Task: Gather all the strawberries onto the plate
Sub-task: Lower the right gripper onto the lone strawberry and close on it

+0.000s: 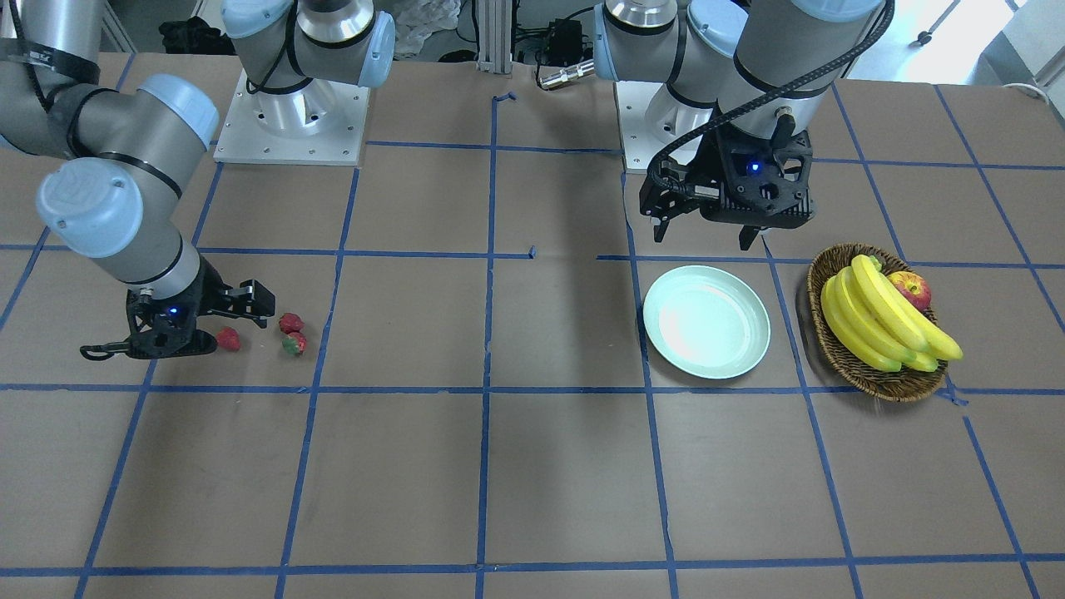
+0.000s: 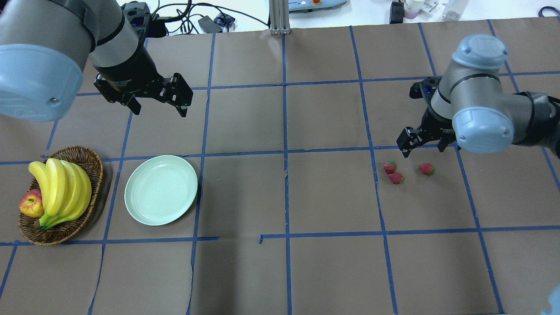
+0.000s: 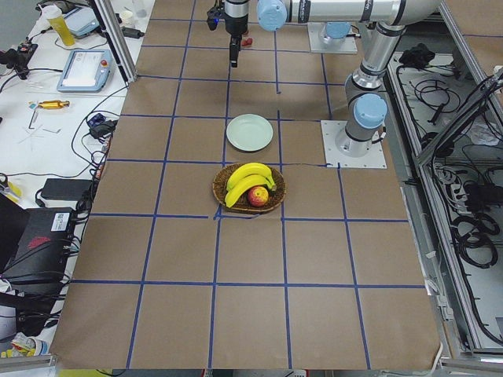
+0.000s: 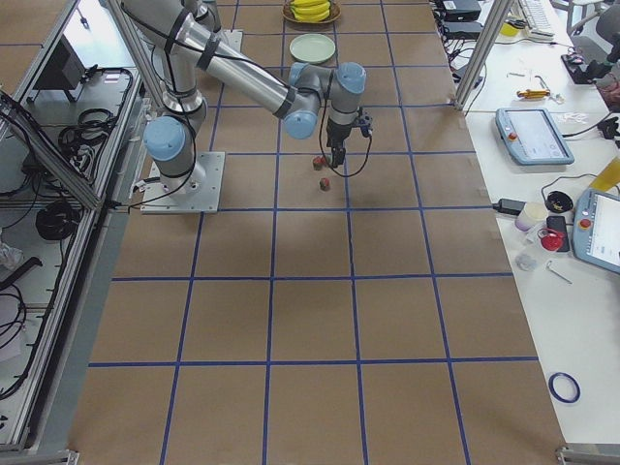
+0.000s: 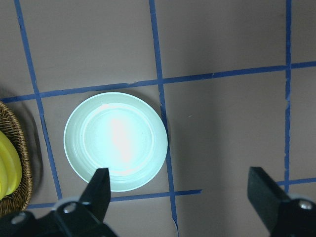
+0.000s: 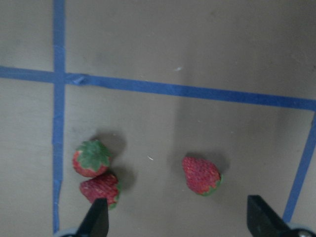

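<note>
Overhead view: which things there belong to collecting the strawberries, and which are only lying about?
Belong to the job: three strawberries; mint-green plate, empty now.
Only lying about: wicker basket; bananas and apple inside it.

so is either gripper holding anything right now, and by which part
Nothing is held. The right gripper is open above the three loose strawberries, and the left gripper is open above the empty plate.
</note>
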